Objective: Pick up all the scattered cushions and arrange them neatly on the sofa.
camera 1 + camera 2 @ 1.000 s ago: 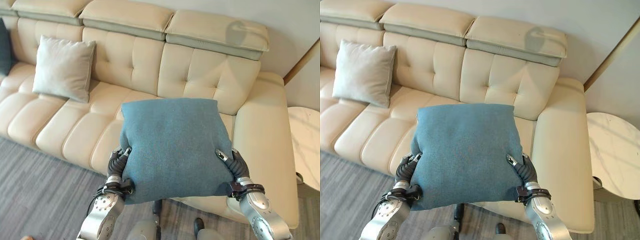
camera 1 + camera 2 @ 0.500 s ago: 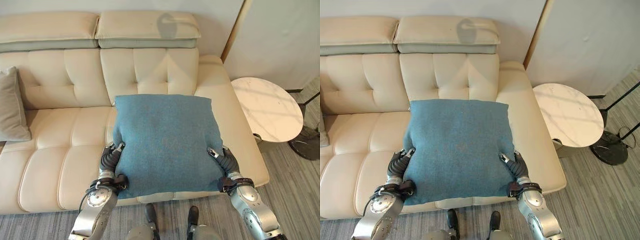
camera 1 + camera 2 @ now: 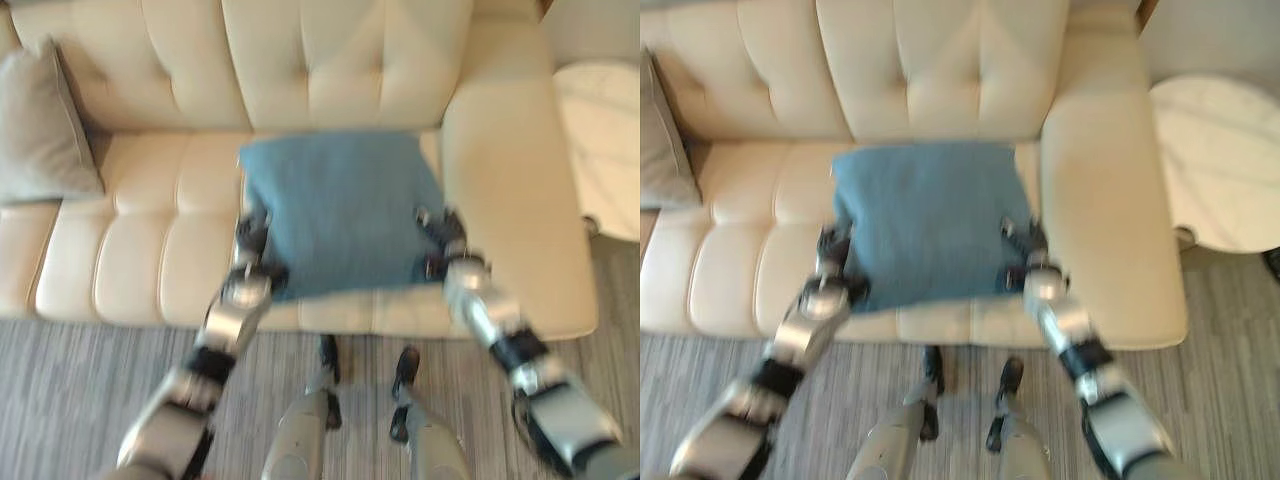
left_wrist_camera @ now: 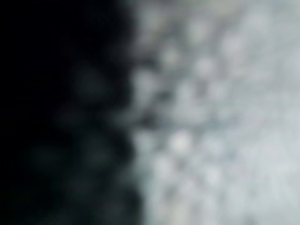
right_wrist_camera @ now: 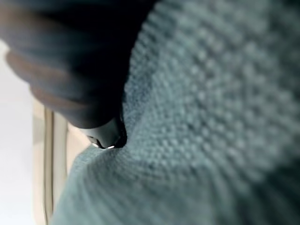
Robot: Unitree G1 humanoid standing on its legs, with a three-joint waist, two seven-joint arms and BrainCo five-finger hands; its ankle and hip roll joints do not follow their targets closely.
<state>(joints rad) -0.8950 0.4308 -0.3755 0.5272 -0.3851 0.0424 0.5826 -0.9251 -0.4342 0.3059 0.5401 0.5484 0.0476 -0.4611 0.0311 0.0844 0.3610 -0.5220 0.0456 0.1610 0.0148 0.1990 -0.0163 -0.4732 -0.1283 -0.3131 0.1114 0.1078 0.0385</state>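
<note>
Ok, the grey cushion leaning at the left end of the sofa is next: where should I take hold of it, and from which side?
Judging by its pose, take the grey cushion by its two side edges, coming from the front with one hand each side. It stands leaning against the sofa backrest, so those edges look free. The left hand and right hand carry the blue cushion that way.

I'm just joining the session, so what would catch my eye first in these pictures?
A blue cushion stands out, held between the left hand and right hand over the seat at the right end of the cream sofa. A grey cushion leans against the backrest further left, and a round white side table stands past the armrest.
</note>
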